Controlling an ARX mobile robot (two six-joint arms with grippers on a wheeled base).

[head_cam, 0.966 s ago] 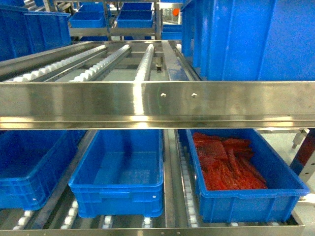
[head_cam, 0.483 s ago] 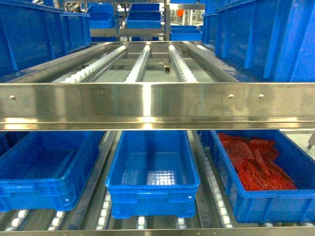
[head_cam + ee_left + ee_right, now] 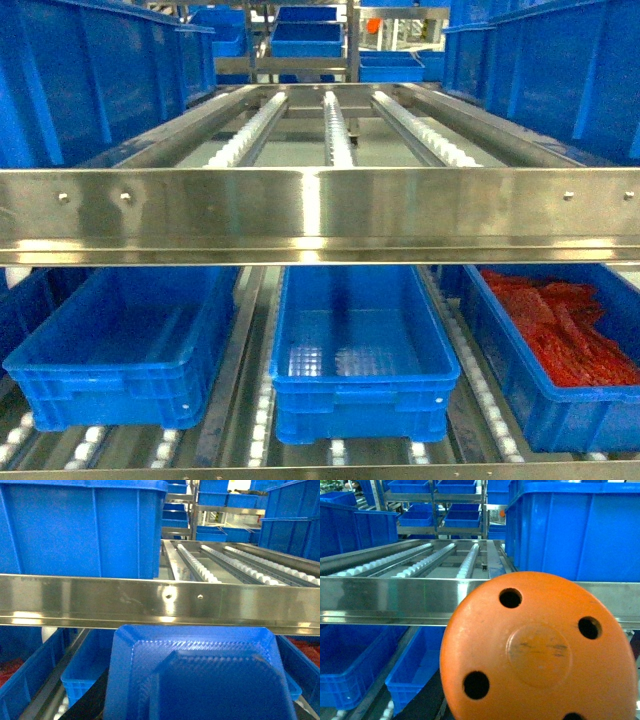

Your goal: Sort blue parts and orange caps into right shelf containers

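A blue part [image 3: 200, 675], a square ribbed tray-like piece, fills the lower half of the left wrist view and hides my left gripper's jaws. Only a dark finger [image 3: 92, 700] shows beside it. An orange cap [image 3: 535, 650], round with several holes, fills the right wrist view in the same way, with a dark finger [image 3: 422, 700] at its lower left. Both pieces hang in front of the shelf's steel front rail [image 3: 320, 215]. Below the rail stand three blue containers: left [image 3: 120, 340], middle [image 3: 360, 340], and right [image 3: 500, 340], which holds orange-red pieces [image 3: 570, 330]. Neither gripper shows in the head view.
The upper shelf level carries white roller tracks [image 3: 335, 130] and tall blue crates at its left [image 3: 90, 80] and right [image 3: 560, 70]. More racks with blue crates [image 3: 310, 40] stand behind. The front rail crosses all three views at mid-height.
In the head view the shelf and its crates have slid to the right, so the middle container now sits near the centre and the one with orange-red pieces is cut by the right edge.
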